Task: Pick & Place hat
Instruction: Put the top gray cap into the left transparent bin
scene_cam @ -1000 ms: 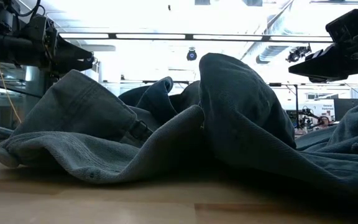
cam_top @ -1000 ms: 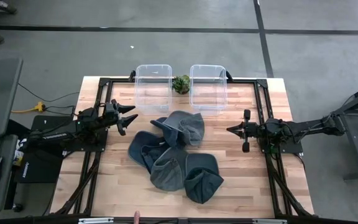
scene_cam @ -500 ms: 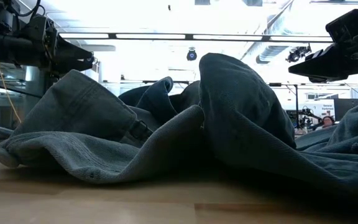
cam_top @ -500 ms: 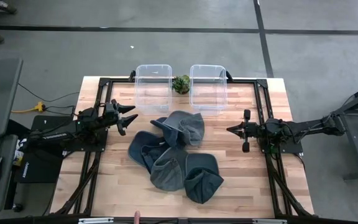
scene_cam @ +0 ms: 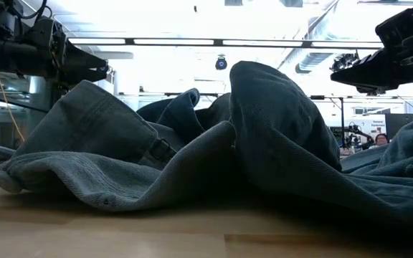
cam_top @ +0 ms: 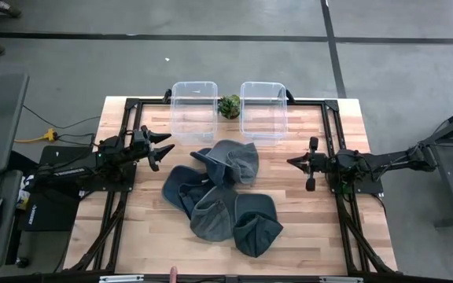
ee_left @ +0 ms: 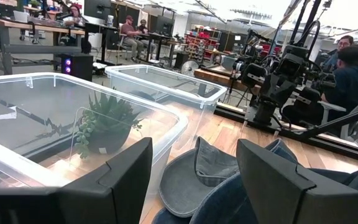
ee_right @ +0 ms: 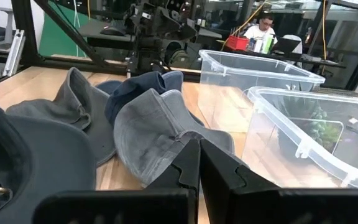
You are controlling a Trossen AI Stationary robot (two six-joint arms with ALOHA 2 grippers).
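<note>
- Left gripper (cam_top: 162, 147) we see with fingers spread and empty, hovering near the table's left edge, apart from the pile of hats (cam_top: 222, 196).
- Right gripper (cam_top: 292, 163) we find clenched on nothing, near the right edge, also clear of the pile.
- Hats lie heaped mid-table (cam_top: 305, 236); two clear bins (cam_top: 194, 108) and a small plant (cam_top: 229, 104) stand along its far edge.
- People sit at desks beyond.

A robotics lab or workshop — around the wooden table (cam_top: 289, 236) lies bare grey concrete floor (cam_top: 211, 63), and beyond it stand workbenches (ee_left: 36, 28) with equipment, people seated at a desk (ee_right: 263, 31), and overhead strip lights (scene_cam: 192, 41).
</note>
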